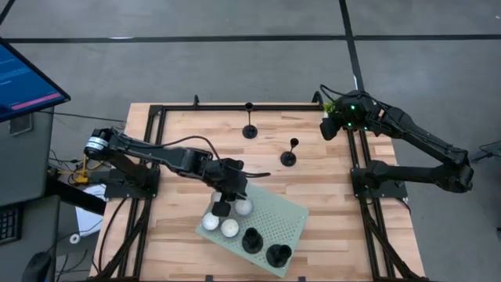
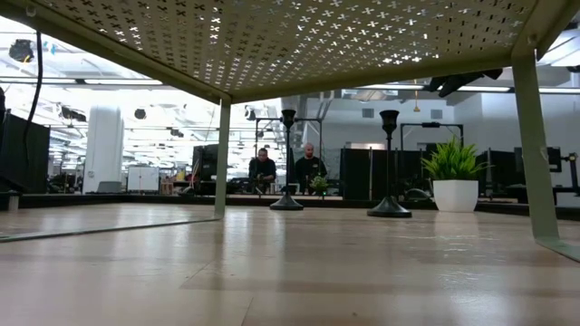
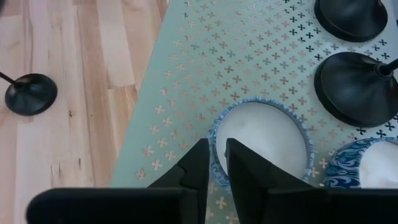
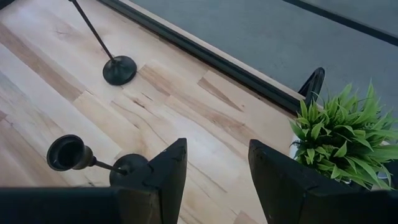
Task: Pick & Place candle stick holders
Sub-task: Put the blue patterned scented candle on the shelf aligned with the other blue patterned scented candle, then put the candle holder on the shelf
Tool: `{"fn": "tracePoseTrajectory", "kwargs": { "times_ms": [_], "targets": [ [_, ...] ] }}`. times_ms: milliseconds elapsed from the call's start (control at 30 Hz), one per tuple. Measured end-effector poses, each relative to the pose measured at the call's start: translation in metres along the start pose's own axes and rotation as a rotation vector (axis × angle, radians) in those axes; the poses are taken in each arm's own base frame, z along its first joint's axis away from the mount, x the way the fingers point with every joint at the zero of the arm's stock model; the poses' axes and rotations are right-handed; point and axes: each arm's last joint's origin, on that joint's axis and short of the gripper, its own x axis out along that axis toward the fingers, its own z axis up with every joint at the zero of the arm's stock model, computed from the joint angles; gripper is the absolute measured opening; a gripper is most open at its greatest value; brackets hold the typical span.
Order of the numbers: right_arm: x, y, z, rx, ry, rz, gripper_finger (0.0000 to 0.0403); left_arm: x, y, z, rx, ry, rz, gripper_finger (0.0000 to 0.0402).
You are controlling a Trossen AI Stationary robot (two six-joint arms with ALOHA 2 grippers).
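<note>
Two black candle stick holders [image 1: 250,129] [image 1: 289,157] stand upright on their round bases on the wooden table, also seen in the low view [image 2: 287,163] [image 2: 390,163]. Two more [image 1: 251,240] [image 1: 278,254] stand on the pale green perforated tray [image 1: 286,215]. My left gripper [image 3: 217,163] hangs over the tray's left part, its fingers a narrow gap apart on either side of the rim of a white tealight candle [image 3: 264,134]. My right gripper [image 4: 214,180] waits open at the table's far right corner, with nothing between its fingers. My left gripper has one finger [image 3: 198,168] outside and one finger [image 3: 245,171] inside the candle's blue patterned rim [image 3: 215,149], coming slanting down from the table's left. Whether either finger touches the rim I cannot tell. The candle sits flat on the tray.
Three other white candles [image 1: 229,228] [image 1: 244,207] lie on the tray beside the gripper. The tray stands raised on thin legs [image 2: 222,154]. A potted green plant [image 4: 339,143] sits at the far right corner by my right gripper. A black frame [image 1: 235,106] borders the table.
</note>
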Motion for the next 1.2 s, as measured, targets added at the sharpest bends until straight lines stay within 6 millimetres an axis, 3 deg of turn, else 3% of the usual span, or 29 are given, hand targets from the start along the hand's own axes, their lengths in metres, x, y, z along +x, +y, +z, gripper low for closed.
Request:
{"fn": "tracePoseTrajectory", "kwargs": {
  "times_ms": [233,367,500,667,900,1033,1200],
  "targets": [
    [0.0,0.001,0.003,-0.028,-0.033,0.02,0.0163,-0.025,0.003,0.008,-0.024,-0.077,0.074,0.0072],
    [-0.001,0.004,0.012,-0.036,-0.114,0.063,0.0176,-0.053,0.006,0.018,-0.091,-0.173,0.154,0.0076],
    [0.003,0.01,0.027,-0.047,-0.229,0.141,0.0215,-0.087,0.009,0.023,-0.182,-0.279,0.301,0.0077],
    [0.021,0.02,0.041,-0.062,-0.232,0.207,0.0259,-0.137,0.01,0.026,-0.244,-0.478,0.501,0.0077],
    [0.055,0.032,0.055,-0.127,-0.159,0.27,0.0266,-0.199,0.006,0.013,-0.358,-0.67,0.623,0.0077],
    [0.067,0.039,0.073,-0.164,-0.17,0.267,0.0266,-0.219,0.004,0.005,-0.381,-0.72,0.678,0.0077],
    [0.087,0.05,0.1,-0.188,-0.192,0.268,0.0266,-0.23,0.004,0.001,-0.355,-0.727,0.727,0.0077]
  ]
}}
